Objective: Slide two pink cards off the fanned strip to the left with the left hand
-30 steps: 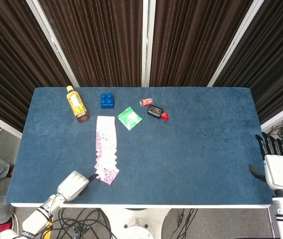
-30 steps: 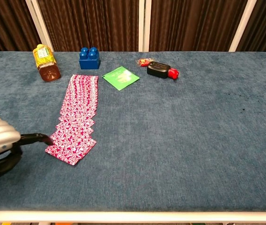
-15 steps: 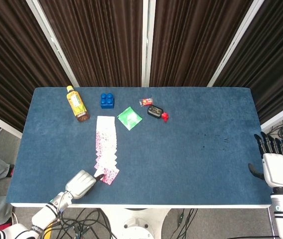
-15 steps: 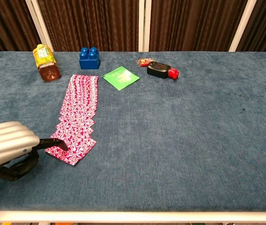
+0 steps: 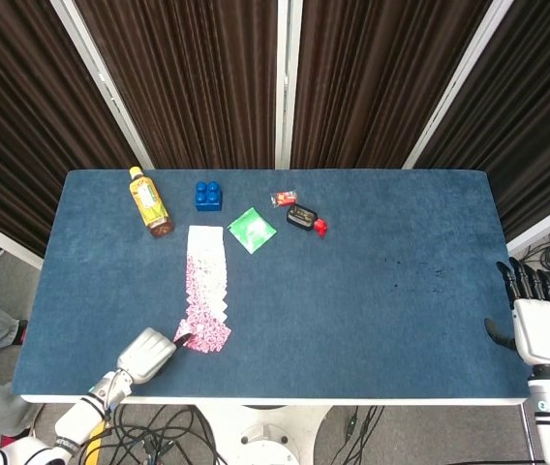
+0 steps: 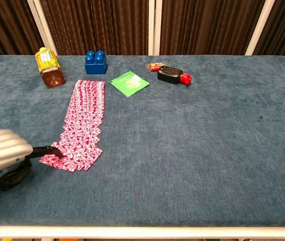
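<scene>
long fanned strip of pink patterned cards (image 6: 85, 118) lying from back-left region toward front-left of blue cloth-covered bench (image 6: 197, 150); nearest cards (image 6: 69, 156) skewed toward left edge. silver left hand (image 6: 2, 153) near front-left corner, holding nothing, one dark fingertip (image 6: 52, 148) pressing on nearest card's edge; other fingers' lie unclear. advice: keep light downward pressure, drag flat toward left edge, avoid dragging third card. right hand (image 5: 538, 329) idle at right edge, fingers apart, empty.

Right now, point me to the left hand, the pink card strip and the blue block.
left hand (image 6: 4, 153): chest view, on the silver back of the hand.
pink card strip (image 6: 86, 108): chest view, on the middle of the fanned run.
blue block (image 6: 95, 64): chest view, on its front face.
</scene>
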Tool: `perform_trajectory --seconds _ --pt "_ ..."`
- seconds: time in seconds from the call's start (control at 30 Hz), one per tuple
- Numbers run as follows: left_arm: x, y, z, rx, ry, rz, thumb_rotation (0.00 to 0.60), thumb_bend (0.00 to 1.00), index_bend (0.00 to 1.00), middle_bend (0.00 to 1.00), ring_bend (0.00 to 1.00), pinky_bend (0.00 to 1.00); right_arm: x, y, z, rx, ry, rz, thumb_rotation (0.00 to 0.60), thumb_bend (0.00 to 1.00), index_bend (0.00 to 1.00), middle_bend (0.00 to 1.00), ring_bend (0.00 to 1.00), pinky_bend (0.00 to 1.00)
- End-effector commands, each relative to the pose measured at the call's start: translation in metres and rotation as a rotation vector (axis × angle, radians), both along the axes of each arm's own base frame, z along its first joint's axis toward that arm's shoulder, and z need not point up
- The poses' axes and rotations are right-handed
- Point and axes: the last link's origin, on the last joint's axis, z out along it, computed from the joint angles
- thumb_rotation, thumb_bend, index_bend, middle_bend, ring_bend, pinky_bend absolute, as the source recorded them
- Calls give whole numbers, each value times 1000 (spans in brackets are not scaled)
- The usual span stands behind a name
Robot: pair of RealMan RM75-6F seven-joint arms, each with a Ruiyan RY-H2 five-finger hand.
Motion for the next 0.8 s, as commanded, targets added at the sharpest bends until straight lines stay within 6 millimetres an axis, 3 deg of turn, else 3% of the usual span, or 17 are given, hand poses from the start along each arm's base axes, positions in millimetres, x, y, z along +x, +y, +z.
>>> perform_trajectory --seconds 0.03,0.4,0.8 --pt "-5 1 3 10 10 8 600 693 159 794 872 831 1 0 0 -2 -1 1 600 200 0 0 0 0" --pt "-25 7 21 70 28 64 600 697 160 794 872 831 7 -1 -6 13 10 12 600 200 0 0 0 0" --pt "-48 32 39 169 67 133 600 705 159 792 872 831 13 -1 -7 5 24 19 600 201 0 0 0 0"
